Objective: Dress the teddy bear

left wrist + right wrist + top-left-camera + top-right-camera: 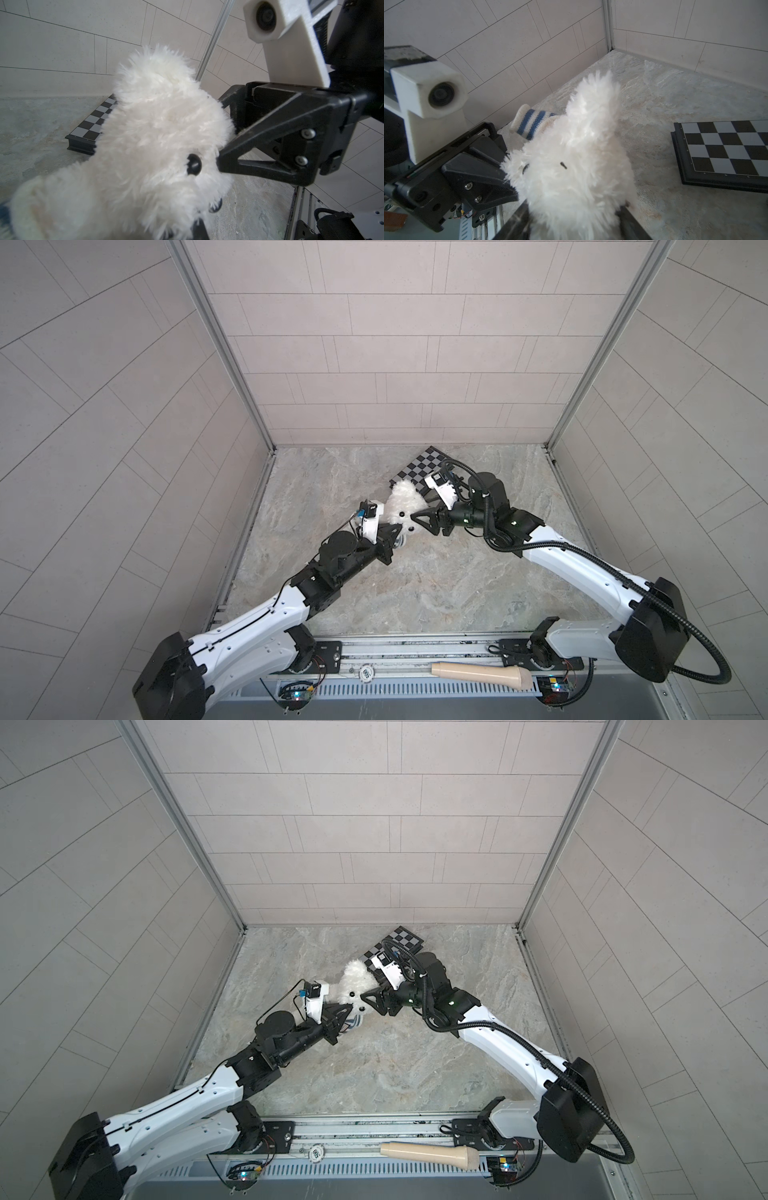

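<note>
The teddy bear (404, 504), probably soft and light, is held up over the counter (415, 585) beside the chessboard (417, 466). The left hand (392, 535) is pressed together low on it. The right hand (419, 510) is spread around its head, likely the firmest hold.

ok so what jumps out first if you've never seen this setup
The fluffy white teddy bear mid-way across the marble table, flanked by both arms: the right gripper has its jaws apart on either side of the bear's head, and the left gripper is shut right against it. Next come the blue-and-white striped shirt poking out by the left gripper and the chessboard just behind the bear, toward the back wall.
</note>
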Controlling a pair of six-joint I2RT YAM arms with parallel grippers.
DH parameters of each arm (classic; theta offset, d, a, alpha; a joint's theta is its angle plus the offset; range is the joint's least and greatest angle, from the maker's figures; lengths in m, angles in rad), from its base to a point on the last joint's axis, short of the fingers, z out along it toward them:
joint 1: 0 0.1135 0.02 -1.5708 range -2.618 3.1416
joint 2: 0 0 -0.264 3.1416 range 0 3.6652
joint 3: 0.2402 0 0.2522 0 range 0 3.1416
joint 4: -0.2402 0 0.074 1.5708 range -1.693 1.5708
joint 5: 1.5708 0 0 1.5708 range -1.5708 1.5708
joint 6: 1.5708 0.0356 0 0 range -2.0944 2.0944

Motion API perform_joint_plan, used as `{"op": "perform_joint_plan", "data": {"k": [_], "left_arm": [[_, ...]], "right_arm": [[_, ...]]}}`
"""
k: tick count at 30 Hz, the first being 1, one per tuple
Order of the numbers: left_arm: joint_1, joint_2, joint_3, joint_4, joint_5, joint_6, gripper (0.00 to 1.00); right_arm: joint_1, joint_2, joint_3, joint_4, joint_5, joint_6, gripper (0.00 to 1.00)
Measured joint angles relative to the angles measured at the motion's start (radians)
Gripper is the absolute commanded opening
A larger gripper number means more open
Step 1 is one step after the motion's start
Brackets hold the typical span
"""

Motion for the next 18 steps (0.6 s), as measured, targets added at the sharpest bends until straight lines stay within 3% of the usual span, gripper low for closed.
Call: {"op": "perform_joint_plan", "data": {"k": [7, 12, 14, 18], "left_arm": [[0.0, 0.007, 0.0, 0.0, -0.001, 0.004, 0.0], [0.0, 0.008, 0.0, -0.001, 0.0, 0.01, 0.0], [0.0, 0.012, 0.0, -0.004, 0.006, 0.009, 0.01], [0.0, 0.02, -0.01, -0.013, 0.036, -0.008, 0.39]], "right_arm": [[-0.013, 0.006, 0.0, 0.003, -0.043, -0.018, 0.2], [-0.015, 0.005, -0.005, 0.008, -0.069, -0.054, 0.02], [-0.017, -0.005, -0.025, 0.028, -0.076, -0.076, 0.0], [-0.023, -0.04, -0.087, 0.059, -0.084, -0.119, 0.0]]}}
